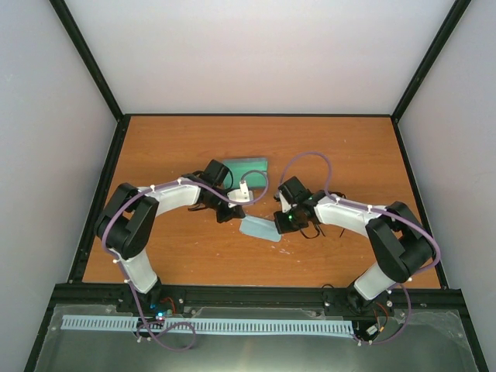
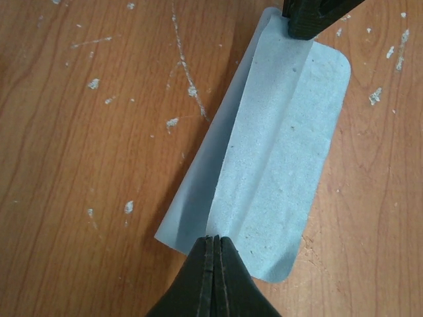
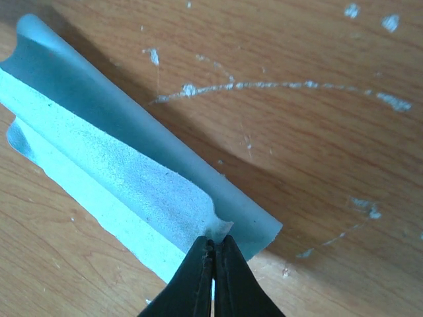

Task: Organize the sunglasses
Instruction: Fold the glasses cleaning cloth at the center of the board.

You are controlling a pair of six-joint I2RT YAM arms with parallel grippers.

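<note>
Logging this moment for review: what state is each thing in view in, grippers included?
left gripper: shut on one end of the cloth.
right gripper: shut on the opposite end.
pale blue cloth: folded over lengthwise, pinched at both ends.
blue-green case: lying flat; open or shut unclear.
sunglasses: mostly hidden under the right arm; folded or not unclear.
</note>
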